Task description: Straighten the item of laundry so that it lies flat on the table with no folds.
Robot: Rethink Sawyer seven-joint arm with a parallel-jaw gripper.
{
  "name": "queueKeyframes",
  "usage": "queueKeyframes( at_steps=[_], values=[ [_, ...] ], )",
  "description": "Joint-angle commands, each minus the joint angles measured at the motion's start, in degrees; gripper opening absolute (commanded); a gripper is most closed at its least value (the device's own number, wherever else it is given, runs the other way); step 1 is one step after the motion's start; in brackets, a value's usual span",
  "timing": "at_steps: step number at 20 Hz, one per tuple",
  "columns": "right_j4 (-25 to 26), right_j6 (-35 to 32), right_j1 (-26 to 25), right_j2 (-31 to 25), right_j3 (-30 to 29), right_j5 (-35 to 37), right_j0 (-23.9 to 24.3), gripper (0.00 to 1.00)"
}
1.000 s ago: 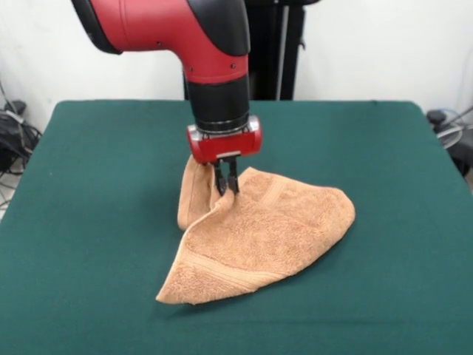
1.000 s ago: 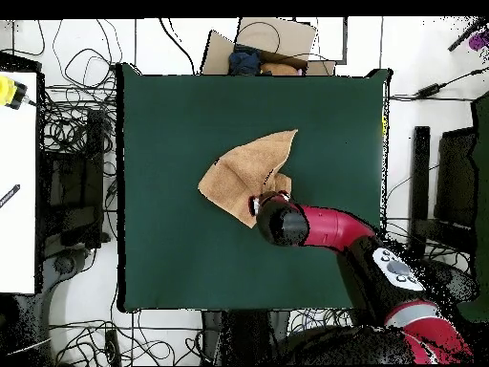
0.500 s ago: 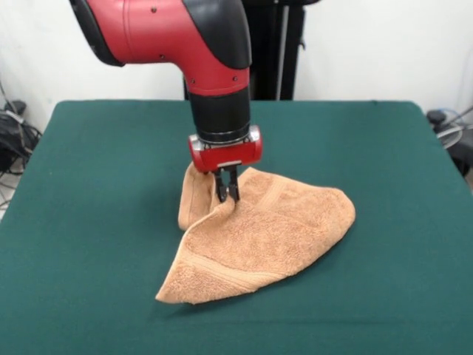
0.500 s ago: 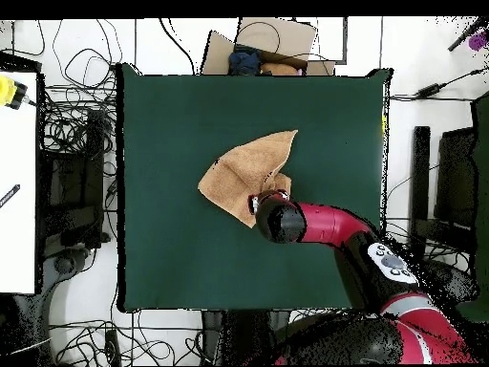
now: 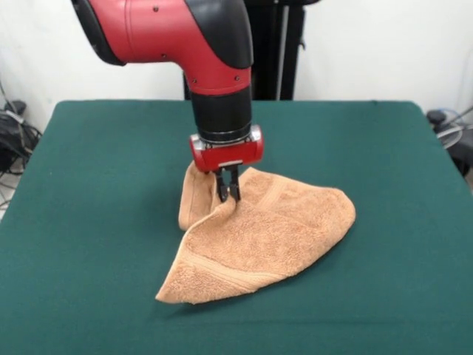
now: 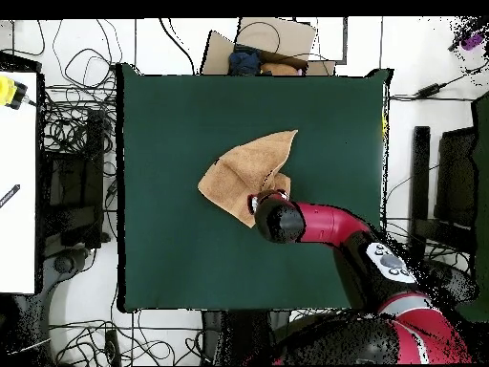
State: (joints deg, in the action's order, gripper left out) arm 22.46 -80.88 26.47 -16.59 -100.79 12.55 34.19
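A: Here, the gripper (image 5: pixel 228 192) of the red arm (image 5: pixel 192 37) stands with its two dark fingers (image 5: pixel 222 188) drawn close together, pinched on a raised ridge of the towel (image 5: pixel 259 237) near the middle of the green table (image 5: pixel 96 185).

B: And the towel itself?

A: Folded over on itself. In the front view a broad wedge lies spread toward the camera, one pointed corner nearest it, while a narrower flap stands bunched just behind the fingers. From above, the towel (image 6: pixel 246 172) sits roughly central on the table (image 6: pixel 172 258), with the gripper at its edge on the robot's side.

B: What might go wrong from here?

A: The pinch looks thin. If it catches only the top layer of terry, a pull could slide that layer free and leave the fold beneath as it is.

B: And if it holds both layers?

A: Then a drag would likely carry the whole bundle across the felt without opening it. The nap may also grip the cloth, so a low pull could roll the edge under and add a crease.

B: Any risk at the table's edge?

A: Little, by my reading; the towel lies well apart from every side.
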Motion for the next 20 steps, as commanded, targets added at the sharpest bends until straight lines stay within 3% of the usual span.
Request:
queueKeyframes(
  at_steps=[1, 4, 13, 14, 20],
  values=[
    [0.3, -6.6, 0.1, 1.4, 2.3, 2.1, -2.5, 0.0],
    [-0.3, -6.3, 0.9, 1.2, 1.7, 3.9, -2.2, 0.0],
    [-2.4, -4.6, 11.7, 2.2, -0.3, 18.0, -5.0, 0.0],
    [-1.8, -4.7, 12.4, 1.5, -0.6, 18.2, -4.6, 1.0],
    [-0.9, -7.0, 14.0, 2.7, -0.9, 18.6, -5.9, 1.0]
  ],
)
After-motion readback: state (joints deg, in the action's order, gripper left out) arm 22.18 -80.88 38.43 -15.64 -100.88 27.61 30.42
